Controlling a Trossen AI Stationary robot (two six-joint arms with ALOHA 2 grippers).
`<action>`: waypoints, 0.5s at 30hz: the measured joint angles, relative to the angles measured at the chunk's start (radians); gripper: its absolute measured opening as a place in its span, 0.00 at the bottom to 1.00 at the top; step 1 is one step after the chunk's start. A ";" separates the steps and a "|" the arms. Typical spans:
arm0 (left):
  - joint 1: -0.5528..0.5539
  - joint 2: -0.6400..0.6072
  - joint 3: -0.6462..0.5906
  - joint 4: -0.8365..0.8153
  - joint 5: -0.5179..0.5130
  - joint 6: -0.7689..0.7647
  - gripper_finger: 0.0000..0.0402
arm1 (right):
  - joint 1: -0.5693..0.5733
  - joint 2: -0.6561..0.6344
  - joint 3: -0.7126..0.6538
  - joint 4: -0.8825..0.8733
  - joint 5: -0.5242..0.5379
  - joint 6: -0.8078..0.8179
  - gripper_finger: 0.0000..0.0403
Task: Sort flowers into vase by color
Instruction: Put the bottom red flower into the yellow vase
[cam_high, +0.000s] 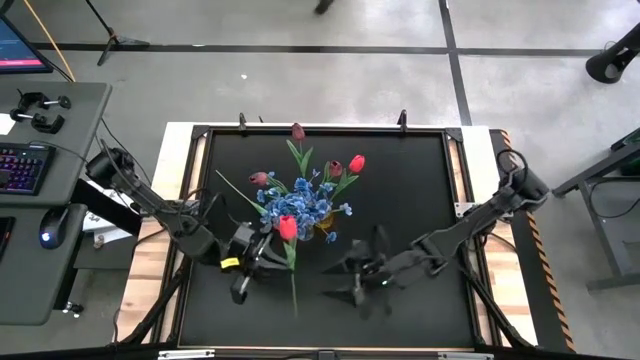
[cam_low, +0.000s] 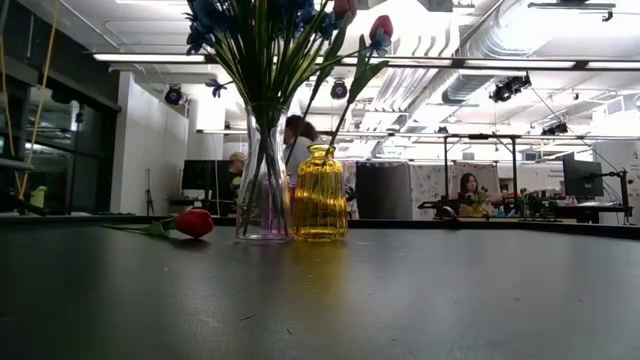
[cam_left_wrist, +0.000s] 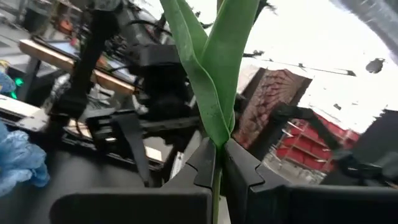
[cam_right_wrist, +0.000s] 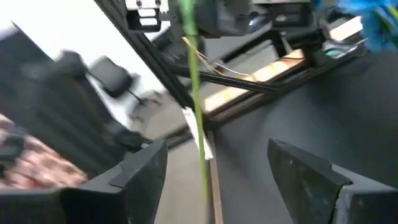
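From above, your left gripper (cam_high: 262, 252) sits near the table's front, clamped on a red tulip (cam_high: 288, 227) whose stem runs toward the front edge; your right gripper (cam_high: 362, 272) waits beside it, jaws spread and empty. At table height, a red tulip (cam_low: 194, 222) lies beside the clear vase (cam_low: 263, 190) and yellow vase (cam_low: 320, 193). At your left wrist, the fingers (cam_left_wrist: 242, 174) pinch the green stem (cam_left_wrist: 216, 186).

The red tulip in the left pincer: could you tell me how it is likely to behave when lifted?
Held mid-stem by the left pincer, the red tulip probably droops at both ends: its stem is long and thin. It looks light, so it may swing. The leaves could snag other flowers.
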 joint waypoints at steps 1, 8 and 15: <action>0.000 0.007 0.000 0.006 -0.017 0.007 0.00 | 0.000 0.022 0.052 -0.061 0.011 -0.026 0.66; -0.028 0.041 0.000 0.051 -0.091 0.011 0.00 | 0.000 0.143 0.359 -0.402 0.131 -0.115 0.62; -0.046 0.099 0.051 0.073 -0.156 0.065 0.00 | -0.002 0.174 0.489 -0.503 0.227 -0.156 0.45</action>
